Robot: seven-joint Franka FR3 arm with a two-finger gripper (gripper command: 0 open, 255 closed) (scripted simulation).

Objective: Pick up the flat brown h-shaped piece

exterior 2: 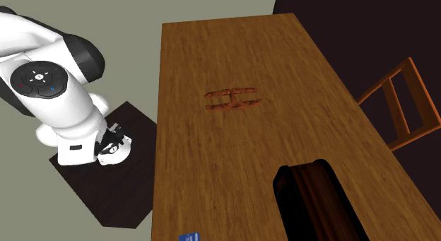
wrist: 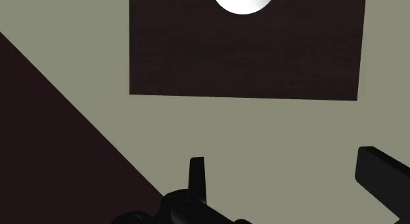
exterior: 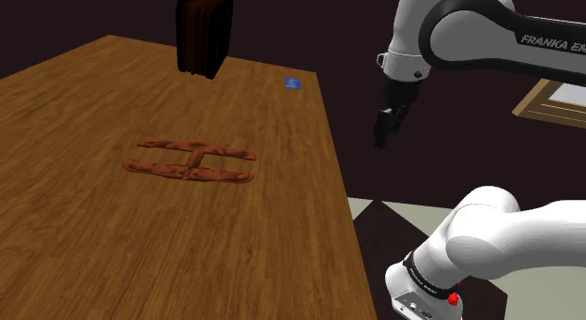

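Note:
The flat brown H-shaped piece (exterior: pixel 191 162) lies on the wooden table (exterior: pixel 84 243), about mid-table; in the second exterior view the H-shaped piece (exterior 2: pixel 232 99) sits near the table's (exterior 2: pixel 212 176) middle. My black gripper (exterior: pixel 386 128) hangs in the air past the table's right edge in the shoulder view, well away from the piece and pointing down. In the wrist view the gripper (wrist: pixel 282 169) is open, its fingers (wrist: pixel 197 177) standing wide apart with nothing between them, over grey floor beside the dark stand top (wrist: pixel 246 58).
A dark brown hollow block (exterior: pixel 202 32) stands at the table's far end, also large in the second exterior view (exterior 2: pixel 318 201). A small blue card (exterior: pixel 292 83) lies near that end. A wooden window-like frame is on the dark wall beyond the table.

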